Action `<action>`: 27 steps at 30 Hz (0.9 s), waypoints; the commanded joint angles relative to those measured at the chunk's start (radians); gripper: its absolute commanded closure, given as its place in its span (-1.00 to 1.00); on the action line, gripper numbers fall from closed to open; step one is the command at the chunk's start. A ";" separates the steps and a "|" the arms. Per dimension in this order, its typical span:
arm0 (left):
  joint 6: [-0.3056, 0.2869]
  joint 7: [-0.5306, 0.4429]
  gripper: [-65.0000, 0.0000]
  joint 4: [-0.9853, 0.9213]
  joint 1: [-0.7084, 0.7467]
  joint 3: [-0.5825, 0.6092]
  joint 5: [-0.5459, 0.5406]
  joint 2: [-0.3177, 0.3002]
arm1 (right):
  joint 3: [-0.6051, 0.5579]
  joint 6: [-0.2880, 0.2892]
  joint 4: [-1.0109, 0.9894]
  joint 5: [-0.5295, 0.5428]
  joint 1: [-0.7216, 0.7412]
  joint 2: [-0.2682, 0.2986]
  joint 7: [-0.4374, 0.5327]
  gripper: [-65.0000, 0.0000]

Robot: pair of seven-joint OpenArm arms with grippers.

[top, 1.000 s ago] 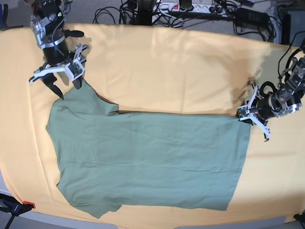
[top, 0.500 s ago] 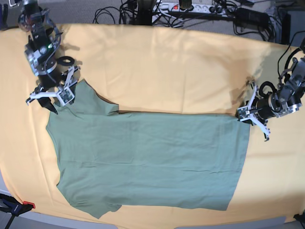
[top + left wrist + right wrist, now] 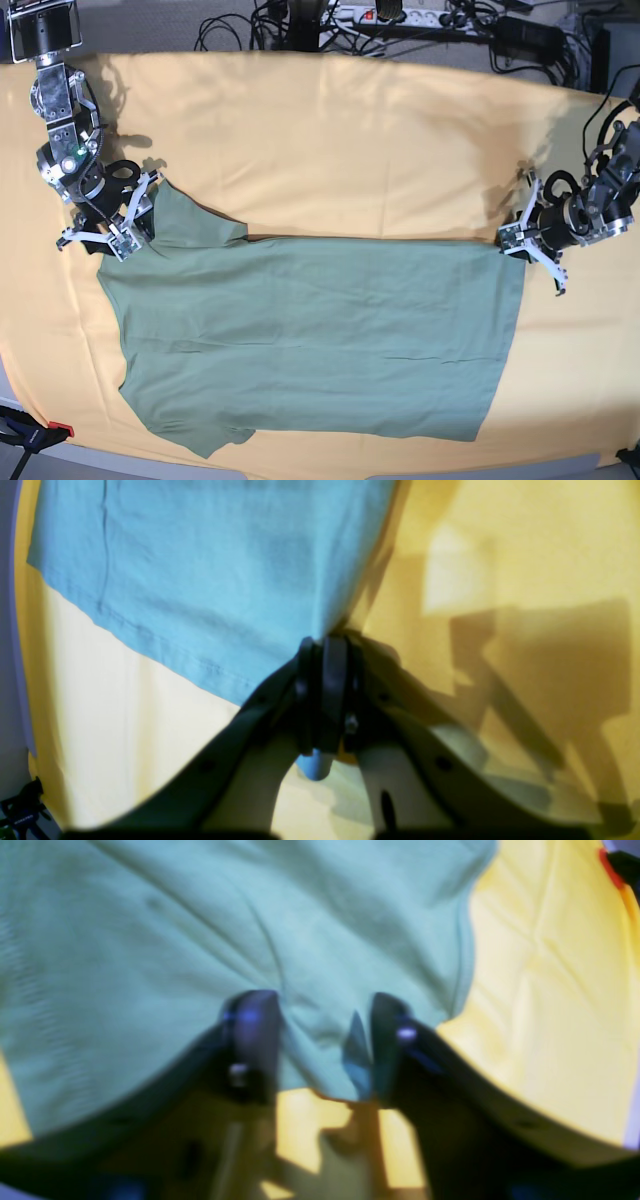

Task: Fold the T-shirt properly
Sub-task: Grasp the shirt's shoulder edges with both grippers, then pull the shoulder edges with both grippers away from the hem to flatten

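Observation:
The sage-green T-shirt lies spread flat on the yellow-orange cloth, neck end to the left and hem to the right. My left gripper sits at the hem's far corner. In the left wrist view it is shut on that corner of the T-shirt. My right gripper is down at the shirt's far-left shoulder edge. In the right wrist view its jaws stand apart with wrinkled T-shirt fabric bunched between the fingers.
Cables and a power strip lie beyond the table's far edge. A red-and-black clamp grips the front-left edge. The yellow-orange cloth covers the whole table top.
My right arm has swung left and down onto the shirt's shoulder edge, and its jaws have narrowed around the fabric. The left gripper has stayed put on the hem corner.

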 commanded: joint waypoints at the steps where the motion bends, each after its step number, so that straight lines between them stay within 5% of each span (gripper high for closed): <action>1: 0.008 -0.011 1.00 0.010 -0.022 -0.011 -0.009 -0.022 | 0.005 0.015 0.003 -0.010 0.003 0.016 -0.036 0.61; 2: 0.008 -0.011 1.00 0.010 -0.022 -0.011 -0.009 -0.022 | 0.005 0.021 0.004 -0.010 0.003 0.015 -0.051 0.90; 3: 0.008 -0.011 1.00 0.010 -0.022 -0.011 -0.009 -0.022 | 0.005 0.021 0.007 -0.010 0.003 0.015 -0.063 1.00; 9: 0.008 -0.011 1.00 0.013 -0.028 -0.011 -0.009 -0.027 | 0.006 -0.072 0.095 -0.010 0.003 0.036 -0.071 1.00; 19: 0.003 -0.011 1.00 0.110 -0.089 -0.011 -0.122 -0.107 | 0.006 -0.101 0.210 -0.010 0.000 0.158 -0.148 1.00; 27: -0.189 -0.016 1.00 0.187 -0.091 -0.011 -0.174 -0.124 | 0.006 -0.089 0.226 0.106 0.000 0.230 -0.289 1.00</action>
